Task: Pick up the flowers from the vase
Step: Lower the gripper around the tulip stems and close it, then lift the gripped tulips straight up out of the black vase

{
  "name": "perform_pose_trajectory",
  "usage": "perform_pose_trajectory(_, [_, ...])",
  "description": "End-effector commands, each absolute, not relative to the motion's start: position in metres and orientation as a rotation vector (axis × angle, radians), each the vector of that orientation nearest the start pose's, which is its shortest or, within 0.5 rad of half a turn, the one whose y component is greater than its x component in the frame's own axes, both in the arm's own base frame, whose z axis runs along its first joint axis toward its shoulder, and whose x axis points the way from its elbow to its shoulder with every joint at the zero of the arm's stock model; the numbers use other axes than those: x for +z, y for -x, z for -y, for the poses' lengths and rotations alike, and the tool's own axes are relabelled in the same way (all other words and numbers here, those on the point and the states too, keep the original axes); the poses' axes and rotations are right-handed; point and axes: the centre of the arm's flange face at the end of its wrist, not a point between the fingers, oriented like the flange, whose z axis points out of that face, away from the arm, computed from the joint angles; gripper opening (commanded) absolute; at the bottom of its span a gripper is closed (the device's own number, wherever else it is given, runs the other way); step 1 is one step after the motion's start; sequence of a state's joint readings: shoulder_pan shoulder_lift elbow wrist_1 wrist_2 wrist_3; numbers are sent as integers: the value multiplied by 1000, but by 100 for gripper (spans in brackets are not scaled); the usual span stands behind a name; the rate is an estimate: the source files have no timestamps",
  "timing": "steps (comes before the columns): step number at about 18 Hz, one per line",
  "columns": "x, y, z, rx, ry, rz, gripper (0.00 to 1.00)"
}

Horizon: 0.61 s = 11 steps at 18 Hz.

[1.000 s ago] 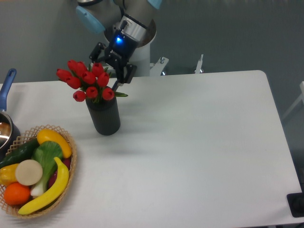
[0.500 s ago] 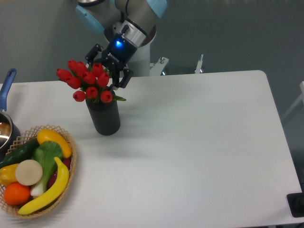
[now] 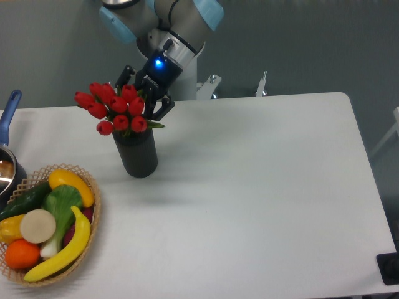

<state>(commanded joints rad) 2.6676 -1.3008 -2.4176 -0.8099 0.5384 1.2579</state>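
I'm seeing the gripper (image 3: 141, 98) reaching in behind the red tulips (image 3: 114, 108), which are standing in the black vase (image 3: 137, 153) on the white table (image 3: 262, 187). Its fingers look spread, gripping nothing. No readable writing.

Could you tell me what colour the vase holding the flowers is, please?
The vase is plain matte black, seen clearly in the fixed camera view, below the red flowers.

We count one bunch of flowers (image 3: 115, 109) with about nine red buds, one black vase (image 3: 138, 152), one wicker basket (image 3: 93, 212) of produce, one pot (image 3: 7, 168) with a blue handle, one end effector (image 3: 142, 103), and one white bench (image 3: 249, 187).
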Motion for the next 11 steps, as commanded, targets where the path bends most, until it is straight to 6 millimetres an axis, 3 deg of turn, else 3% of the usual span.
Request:
perform_pose_trajectory(7, [342, 190, -343, -261, 2066, -280, 1])
perform_pose_trajectory(11, [372, 189, -343, -254, 2050, -220, 1])
